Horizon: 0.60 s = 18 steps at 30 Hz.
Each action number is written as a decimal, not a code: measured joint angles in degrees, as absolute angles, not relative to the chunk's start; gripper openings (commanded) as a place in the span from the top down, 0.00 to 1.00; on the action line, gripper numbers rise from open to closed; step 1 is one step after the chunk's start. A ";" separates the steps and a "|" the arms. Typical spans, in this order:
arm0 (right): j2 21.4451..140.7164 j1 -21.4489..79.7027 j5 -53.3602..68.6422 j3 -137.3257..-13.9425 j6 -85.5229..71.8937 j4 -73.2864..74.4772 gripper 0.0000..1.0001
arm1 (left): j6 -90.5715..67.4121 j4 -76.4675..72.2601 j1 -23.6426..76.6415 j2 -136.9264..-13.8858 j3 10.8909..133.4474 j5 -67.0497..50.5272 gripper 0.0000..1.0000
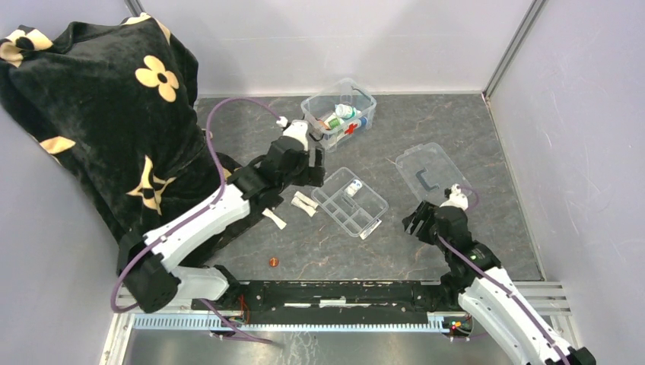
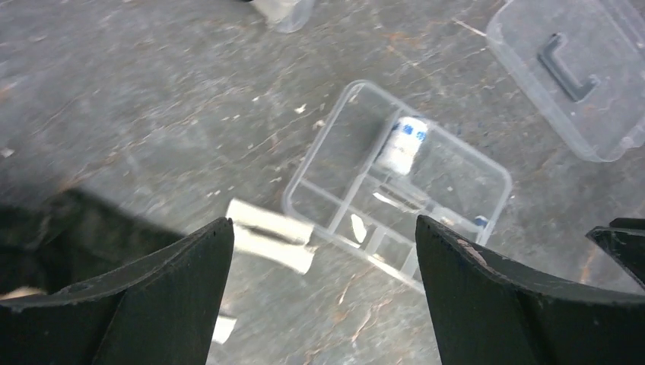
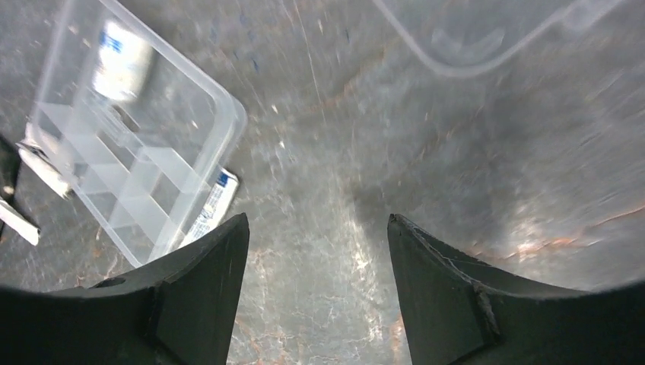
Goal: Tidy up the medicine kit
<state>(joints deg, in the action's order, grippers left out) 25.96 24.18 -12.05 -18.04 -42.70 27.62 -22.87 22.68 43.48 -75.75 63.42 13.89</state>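
Clear plastic forms the medicine kit [image 1: 335, 138], a small rectangular box that only the overhead view shows whole. It sits upper centre of the frame on the dark, veined, stone-look counter [image 1: 456, 122]. Its long axis runs diagonally from lower left to upper right. Its top is open, and the long wall bearing the red cross [image 1: 350, 129] faces lower right. Small containers [image 1: 342, 114] in white, green, orange and blue lie inside.

The overhead view also takes in a black velvety cloth [image 1: 99, 114] with cream flower shapes filling the upper left. It alone shows a small copper-coloured disc [image 1: 272, 262] low on the counter near the arm bases.

At centre frame lies a shallow clear divided tray [image 1: 350, 201]. To its right, apart from it, is a flat clear lid [image 1: 430, 173] with a black handle [image 1: 424, 181]. The left wrist view brings out what the overhead one barely shows: a small white bottle [image 2: 403, 144] with blue print lying on its side in one of the tray's larger compartments. It also shows a pale strip [image 2: 270, 236] against the tray's left edge. The right wrist view, blurred, adds a flat packet [image 3: 214, 204] with blue lettering at the tray's corner, partly overlapped by it.

Overhead, the left pincer [image 2: 323, 223] hangs between kit and tray, its black wedge-shaped fingers spread wide with nothing between them. The right pincer [image 3: 316, 220] sits right of the tray and below the lid, likewise released and empty.
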 measured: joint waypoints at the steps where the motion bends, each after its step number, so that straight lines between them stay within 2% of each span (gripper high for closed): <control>1: 27.22 24.18 -10.59 -16.29 -44.27 26.41 0.28 | -22.87 23.86 42.87 -74.24 62.76 15.09 0.04; 9: 31.59 25.47 -4.34 -8.60 -55.66 16.21 0.36 | -21.50 29.21 43.09 -64.75 57.23 19.90 0.03; 18: 40.71 34.94 -5.37 -7.79 -63.75 5.56 0.42 | -20.51 31.27 43.09 -62.67 55.13 22.06 0.03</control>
<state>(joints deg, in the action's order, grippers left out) 40.71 34.94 -5.37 -7.79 -63.75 5.56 -20.51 31.27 43.09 -62.67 55.13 22.06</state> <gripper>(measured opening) 0.609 0.971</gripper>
